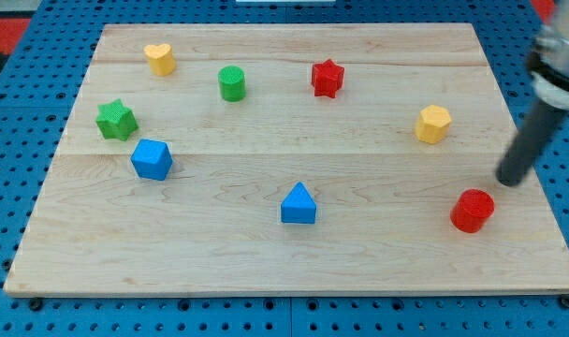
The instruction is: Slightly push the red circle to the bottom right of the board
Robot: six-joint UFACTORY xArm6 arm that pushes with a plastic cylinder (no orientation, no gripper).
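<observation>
Nearest the view's bottom, the red circle, a short cylinder block [473, 210], stands on the pale wooden board [266, 253] in its bottom right part, close to the right edge. Just above it and to its right, my tip [510, 180], the lower end of a straight dark rod, moves over the board just inside its right edge, near the red cylinder but apart from it; a narrow strip of wood shows between them. The rod has no fingers to open or close, and it holds nothing. To the left at much the same depth sits a blue triangular block [299, 204], near the board's middle. Further up on the left is a blue cube-like block [153, 158], and beyond it a green star block [116, 119]. On the right side, a yellow hexagonal block [433, 124] stands well above the red cylinder. Toward the view's top lie a green cylinder block [232, 83], a red star block [328, 78] and, furthest left, a yellow heart block [159, 58]. The board lies on a blue perforated surface [22, 140].
</observation>
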